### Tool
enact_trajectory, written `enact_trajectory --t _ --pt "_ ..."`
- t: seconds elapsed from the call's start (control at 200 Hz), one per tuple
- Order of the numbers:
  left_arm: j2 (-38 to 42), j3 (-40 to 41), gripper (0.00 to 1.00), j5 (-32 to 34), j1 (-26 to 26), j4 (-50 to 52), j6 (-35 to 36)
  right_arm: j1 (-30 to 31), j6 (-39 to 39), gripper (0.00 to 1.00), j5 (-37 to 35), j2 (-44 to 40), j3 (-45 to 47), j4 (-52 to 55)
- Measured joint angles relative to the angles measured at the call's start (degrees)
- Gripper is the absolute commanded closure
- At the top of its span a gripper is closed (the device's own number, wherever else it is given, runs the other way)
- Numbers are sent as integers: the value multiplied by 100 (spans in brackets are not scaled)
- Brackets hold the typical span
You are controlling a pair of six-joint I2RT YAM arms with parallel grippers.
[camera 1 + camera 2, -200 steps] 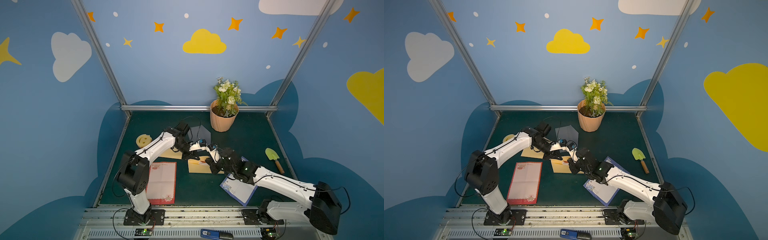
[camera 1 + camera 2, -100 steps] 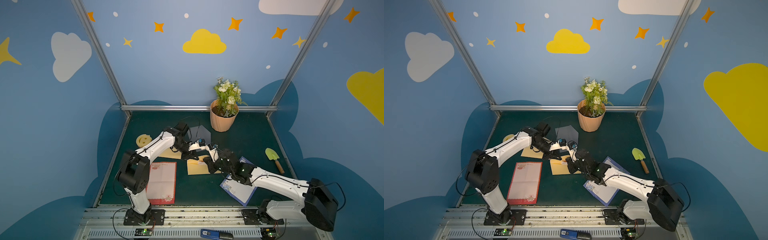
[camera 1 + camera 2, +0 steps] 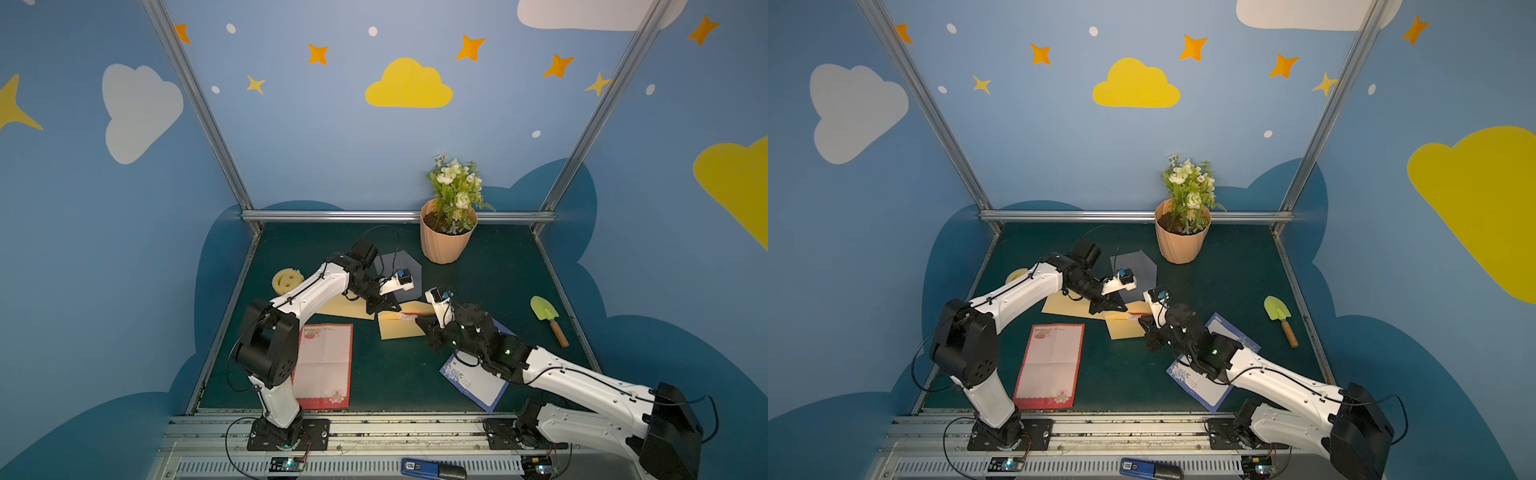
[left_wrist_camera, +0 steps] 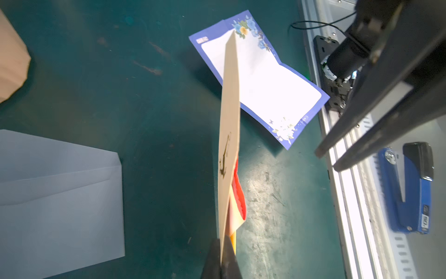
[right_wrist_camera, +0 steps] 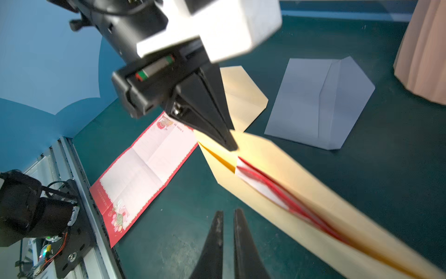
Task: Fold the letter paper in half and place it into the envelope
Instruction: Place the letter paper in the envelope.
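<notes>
Right arm (image 3: 582, 382) shifted, envelope (image 3: 400, 330) pinched — left fingers (image 5: 210, 120)

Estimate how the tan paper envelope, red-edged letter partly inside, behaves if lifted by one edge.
Likely floppy and light: the tan paper envelope is thin sheet, pinched at one edge only by the left gripper. The red-edged letter pokes out, so it may slip free.

You've got the envelope (image 3: 399, 330) mid-tabletop (image 3: 498, 270) with the folded letter (image 5: 255, 183) in it, a flat letter (image 3: 326, 365) nearer you on its left, a second letter (image 3: 473, 380) on its right, a spare envelope (image 3: 409, 272) behind, flowerpot (image 3: 444, 245) farther back, trowel (image 3: 544, 309) far right
</notes>
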State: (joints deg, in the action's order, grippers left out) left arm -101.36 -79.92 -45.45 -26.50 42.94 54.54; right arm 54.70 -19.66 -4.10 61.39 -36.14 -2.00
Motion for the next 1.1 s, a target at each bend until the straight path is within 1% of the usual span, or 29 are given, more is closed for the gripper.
enact_trajectory --t 0.125,0.436,0.796,1.101 --pt "0 0 97 2 0 -68 -59 28 -175 90 -94 50 179 -22" --pt "0 20 97 -13 -2 -74 -61 -83 -389 91 -409 433 177 -435" --pt "0 28 97 -13 -2 -70 -59 -212 -413 90 -369 903 33 -890" --pt "0 35 97 -15 -2 -52 -52 -212 -442 91 -223 1040 -39 -1150"
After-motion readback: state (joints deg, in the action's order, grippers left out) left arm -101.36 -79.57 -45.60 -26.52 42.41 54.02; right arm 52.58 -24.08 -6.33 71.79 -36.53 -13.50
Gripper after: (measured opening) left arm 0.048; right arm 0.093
